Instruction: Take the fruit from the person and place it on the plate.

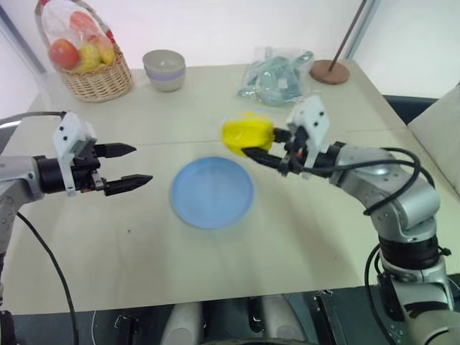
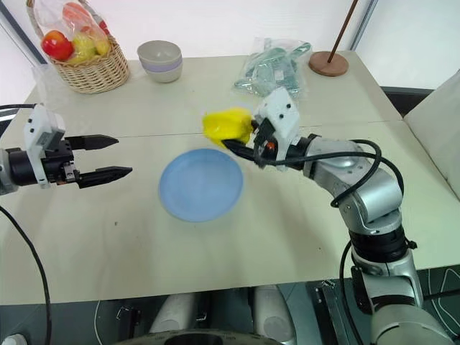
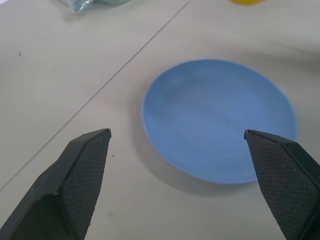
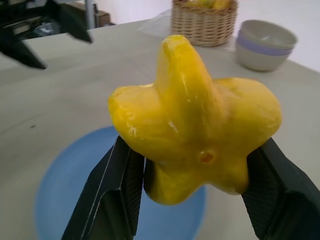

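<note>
Right gripper jaws clamped on fruit, above plate rim; left gripper jaws wide apart, empty.

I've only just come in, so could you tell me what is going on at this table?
The right tool is shut on the yellow fruit, holding it in the air just beyond the far edge of the blue plate, so the fruit is not yet set down. The left tool hangs open beside the plate, holding nothing. A fruit basket and a small bowl sit at the back.
</note>
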Motion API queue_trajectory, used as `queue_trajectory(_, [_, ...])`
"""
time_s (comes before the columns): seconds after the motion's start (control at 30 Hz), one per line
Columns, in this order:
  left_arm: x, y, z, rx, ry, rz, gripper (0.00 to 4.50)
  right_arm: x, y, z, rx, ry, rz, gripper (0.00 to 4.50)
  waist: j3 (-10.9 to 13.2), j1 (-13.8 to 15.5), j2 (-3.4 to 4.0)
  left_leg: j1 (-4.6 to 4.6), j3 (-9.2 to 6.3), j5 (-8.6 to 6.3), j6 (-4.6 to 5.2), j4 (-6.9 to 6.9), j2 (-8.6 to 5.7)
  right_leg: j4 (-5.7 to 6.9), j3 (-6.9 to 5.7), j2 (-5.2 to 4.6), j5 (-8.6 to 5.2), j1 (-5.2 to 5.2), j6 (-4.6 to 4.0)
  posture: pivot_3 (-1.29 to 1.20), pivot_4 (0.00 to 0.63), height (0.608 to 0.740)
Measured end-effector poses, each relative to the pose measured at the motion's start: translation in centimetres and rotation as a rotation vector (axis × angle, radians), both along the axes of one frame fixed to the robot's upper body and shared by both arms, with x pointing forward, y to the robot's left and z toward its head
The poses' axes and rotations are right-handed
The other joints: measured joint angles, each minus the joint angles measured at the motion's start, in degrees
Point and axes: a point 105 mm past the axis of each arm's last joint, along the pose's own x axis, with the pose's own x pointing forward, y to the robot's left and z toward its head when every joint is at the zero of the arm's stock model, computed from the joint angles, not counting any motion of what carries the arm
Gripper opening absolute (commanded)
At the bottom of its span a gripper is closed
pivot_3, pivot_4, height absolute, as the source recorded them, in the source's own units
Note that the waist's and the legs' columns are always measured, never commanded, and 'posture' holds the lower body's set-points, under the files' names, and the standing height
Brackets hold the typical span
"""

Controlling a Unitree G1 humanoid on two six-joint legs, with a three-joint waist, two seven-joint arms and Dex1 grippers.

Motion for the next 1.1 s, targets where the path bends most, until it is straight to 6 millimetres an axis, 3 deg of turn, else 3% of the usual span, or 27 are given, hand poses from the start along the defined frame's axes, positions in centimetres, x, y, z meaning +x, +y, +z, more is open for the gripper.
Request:
queue_trajectory(0.23, [0.0, 0.4, 0.0, 0.011, 0.007, 0.002, 4.50, -0.7, 2.0, -4.1, -0.011, 0.120, 0.098, 2.60, -0.01, 0.12, -0.01, -0.01, 0.01, 0.00, 0.00, 0.00, -0.01, -0.02, 0.00, -0.02, 0.00, 0.00, 0.00, 0.00, 0.150, 0.740])
queue_trajectory(0.6, [-0.6, -0.5, 0.0, -0.011, 0.047, -0.030, 4.50, 1.7, 4.8, -8.2, 0.001, 0.165, 0.104, 2.60, -0.01, 0.11, -0.02, -0.01, 0.01, 0.00, 0.00, 0.01, -0.01, -0.01, 0.00, -0.02, 0.00, 0.00, 0.00, 0.00, 0.150, 0.740])
queue_trajectory(0.8, [-1.3, -0.9, -0.9, -0.016, 0.099, -0.056, 4.50, 2.4, 5.3, -9.5, -0.012, 0.176, 0.097, 2.60, -0.01, 0.08, -0.02, -0.01, 0.01, 0.00, -0.01, 0.01, -0.02, 0.01, 0.00, -0.02, 0.00, -0.01, 0.00, 0.00, 0.150, 0.740])
queue_trajectory(1.1, [-2.4, 0.1, -2.0, 0.070, 0.171, -0.070, 4.50, 2.3, 5.9, -10.1, -0.029, 0.176, 0.109, 2.60, -0.01, 0.04, -0.01, 0.00, 0.01, 0.00, -0.01, 0.01, -0.01, 0.01, 0.00, -0.02, 0.00, -0.02, 0.00, 0.00, 0.150, 0.740])
